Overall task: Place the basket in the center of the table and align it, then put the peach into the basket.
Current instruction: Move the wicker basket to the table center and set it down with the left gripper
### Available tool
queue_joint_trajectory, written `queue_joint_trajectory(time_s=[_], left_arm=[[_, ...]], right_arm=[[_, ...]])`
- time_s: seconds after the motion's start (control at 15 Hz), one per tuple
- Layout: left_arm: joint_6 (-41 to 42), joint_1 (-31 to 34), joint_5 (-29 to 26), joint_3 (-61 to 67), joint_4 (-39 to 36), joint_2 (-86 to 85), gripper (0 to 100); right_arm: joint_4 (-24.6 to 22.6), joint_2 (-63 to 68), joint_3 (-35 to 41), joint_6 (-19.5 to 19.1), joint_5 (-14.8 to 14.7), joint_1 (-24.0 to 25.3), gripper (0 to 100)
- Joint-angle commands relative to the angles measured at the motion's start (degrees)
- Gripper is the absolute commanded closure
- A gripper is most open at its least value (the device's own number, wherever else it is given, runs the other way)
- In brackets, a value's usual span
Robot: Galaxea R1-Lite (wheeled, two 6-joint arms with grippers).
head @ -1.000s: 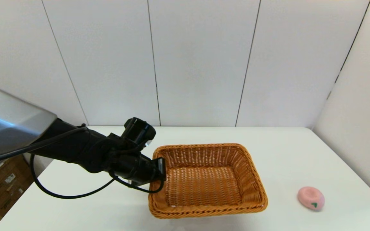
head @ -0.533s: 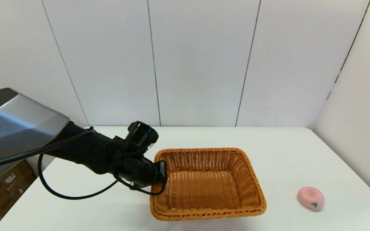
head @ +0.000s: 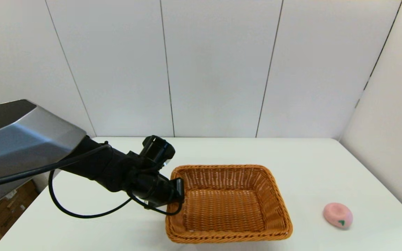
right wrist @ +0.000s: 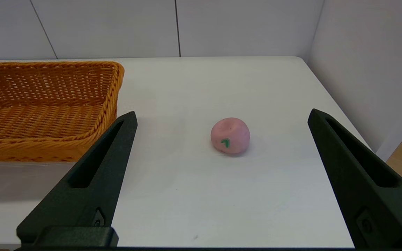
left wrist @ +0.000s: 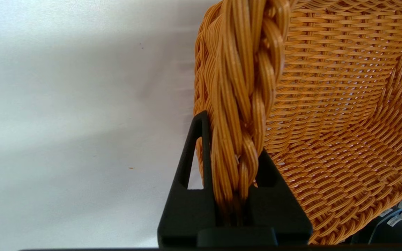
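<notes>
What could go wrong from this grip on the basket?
1. The left gripper pinches only the braided rim of the wicker basket on one short side, so the basket may twist or slip instead of lining up.
2. The toy peach lies near the white table's right edge and could roll off if bumped when the open right gripper reaches for it.

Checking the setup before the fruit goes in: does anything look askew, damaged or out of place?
Nothing looks damaged or spilled. The basket is held just off the table, slightly skewed to the table edges, its rim clamped in the left claw. The peach lies apart on its right. The right claw is open.
</notes>
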Motion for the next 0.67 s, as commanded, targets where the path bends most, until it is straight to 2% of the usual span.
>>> queue_joint_trajectory(time_s=[0.07,0.33,0.4,0.67], left_arm=[[0.4,-0.3,-0.1,-0.1,0.0,0.3,100],[-0.1,-0.3,0.1,-0.5,0.0,0.8,100],[-0.4,-0.3,0.2,-1.1,0.1,1.4,0],[-0.2,-0.2,0.1,-1.1,0.0,1.1,0]], right_arm=[[-0.1,0.0,0.0,0.0,0.0,0.0,0],[-0.1,0.1,0.0,0.0,0.0,0.0,0],[0.0,0.1,0.0,0.0,0.0,0.0,0],[0.0,0.0,0.0,0.0,0.0,0.0,0]])
